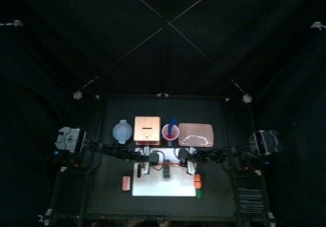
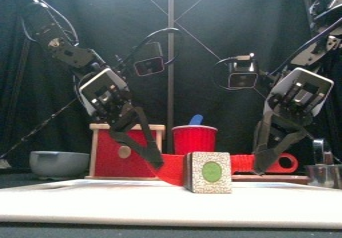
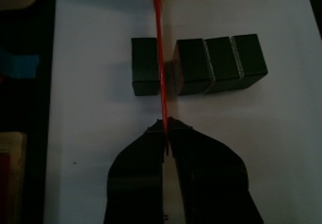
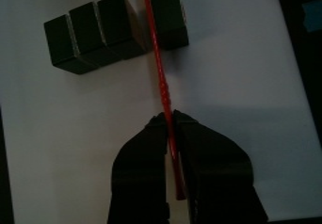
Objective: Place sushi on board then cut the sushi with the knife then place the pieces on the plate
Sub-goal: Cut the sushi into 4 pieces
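A dark green sushi roll (image 2: 207, 172) lies on the white board (image 2: 80, 197), one end facing the front. The red knife (image 3: 157, 49) crosses the roll in a gap between one end block (image 3: 147, 68) and the other three blocks (image 3: 221, 62). My left gripper (image 3: 161, 124) is shut on one end of the blade. My right gripper (image 4: 164, 115) is shut on the knife (image 4: 156, 49) at its thicker handle end. In the front view the left gripper (image 2: 156, 165) and right gripper (image 2: 263, 165) reach down on either side of the roll.
Behind the board stand the wooden box with its red drawer front (image 2: 120, 152), the red cup (image 2: 195, 140) holding a blue knife (image 2: 197, 120), and the blue-grey bowl (image 2: 59, 163) at far left. The pink tray (image 1: 197, 134) lies at the back right.
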Tool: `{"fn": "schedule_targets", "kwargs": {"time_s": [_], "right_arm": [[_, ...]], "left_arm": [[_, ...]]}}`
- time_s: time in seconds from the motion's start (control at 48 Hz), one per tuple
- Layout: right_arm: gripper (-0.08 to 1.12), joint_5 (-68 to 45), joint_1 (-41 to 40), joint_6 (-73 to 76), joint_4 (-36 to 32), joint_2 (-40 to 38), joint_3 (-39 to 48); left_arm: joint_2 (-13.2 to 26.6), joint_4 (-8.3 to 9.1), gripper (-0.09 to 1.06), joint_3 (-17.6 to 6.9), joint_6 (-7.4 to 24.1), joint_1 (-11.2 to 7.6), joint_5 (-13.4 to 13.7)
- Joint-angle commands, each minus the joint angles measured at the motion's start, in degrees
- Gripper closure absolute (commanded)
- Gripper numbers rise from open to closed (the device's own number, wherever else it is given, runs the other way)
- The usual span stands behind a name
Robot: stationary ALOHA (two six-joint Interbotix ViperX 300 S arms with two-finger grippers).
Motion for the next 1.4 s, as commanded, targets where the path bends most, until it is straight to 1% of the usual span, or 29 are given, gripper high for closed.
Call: {"fn": "schedule_targets", "kwargs": {"time_s": [0.021,0.146,0.229,0.396,0.521,0.792,0.938,1.021,1.042,1.125,1.25,1.333,1.396], "right_arm": [[0.72,-0.18,-1.93,0.18,-0.79,-0.44,-0.88],[0.72,0.00,-2.64,0.18,-1.93,-0.44,-1.67],[0.72,0.79,-2.81,0.18,-2.02,-0.44,-1.93],[0.72,3.43,-2.29,0.26,-1.76,-1.58,-2.99],[0.72,5.10,-2.20,0.26,-1.76,-3.34,-3.96],[0.72,5.98,-2.11,0.26,-1.76,-8.44,-4.13],[0.72,6.33,-1.49,0.35,-0.62,-10.81,-4.04],[0.72,6.42,-0.88,0.35,0.35,-12.04,-4.04],[0.72,6.42,-0.79,0.35,0.70,-12.22,-4.04],[0.72,6.42,0.00,0.35,1.76,-12.66,-4.04],[0.72,6.33,1.05,0.35,3.08,-12.57,-4.13],[0.72,6.42,1.67,0.35,3.69,-12.48,-4.04],[0.72,6.42,2.02,0.35,4.04,-12.30,-3.87]], "left_arm": [[-0.18,0.62,0.53,-0.53,0.00,1.41,0.53],[-0.53,0.53,0.53,-0.62,-0.09,2.81,0.62],[-0.62,0.53,0.53,-0.97,-0.09,3.16,0.97],[-1.49,0.35,0.53,-1.76,-0.18,2.72,1.14],[-2.90,0.35,0.53,-2.29,-0.09,2.11,1.14],[-7.03,0.26,0.53,-1.76,-0.18,1.67,1.14],[-8.96,-1.41,0.53,-1.41,-0.18,-0.09,1.14],[-9.76,-2.81,0.53,-1.14,-0.26,-0.88,1.14],[-9.84,-3.34,0.53,-1.05,-0.26,-1.14,1.14],[-10.28,-6.59,0.53,-0.88,-0.35,-1.85,1.14],[-10.28,-10.90,0.53,-0.44,-0.35,-2.20,0.79],[-10.20,-13.10,0.53,-0.09,-0.35,-2.64,0.35],[-10.11,-13.80,0.53,0.00,-0.35,-2.99,0.00]]}}
